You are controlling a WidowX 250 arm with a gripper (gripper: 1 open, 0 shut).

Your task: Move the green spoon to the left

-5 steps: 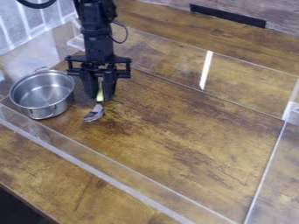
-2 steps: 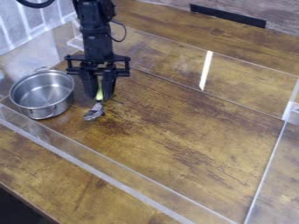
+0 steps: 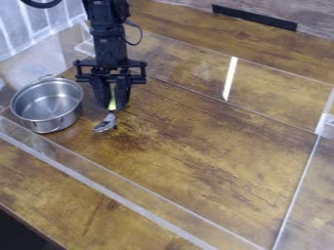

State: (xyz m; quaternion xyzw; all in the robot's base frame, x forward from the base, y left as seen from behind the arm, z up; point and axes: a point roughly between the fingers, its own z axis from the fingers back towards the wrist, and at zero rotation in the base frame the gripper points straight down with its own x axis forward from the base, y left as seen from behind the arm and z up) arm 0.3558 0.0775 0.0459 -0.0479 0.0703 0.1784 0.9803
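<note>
The green spoon (image 3: 109, 115) lies just right of the steel bowl (image 3: 49, 104) in view, the jaws (image 3: 109, 100) over its handle — whether clamped on it, I cannot tell. The leftward move looks unfinished; release probably remains too.

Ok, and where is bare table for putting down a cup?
Widest: right of the spoon, up to the pale line on the right. Another patch lies nearer the camera, below the bowl. Crowded: around bowl, spoon and hand.
</note>
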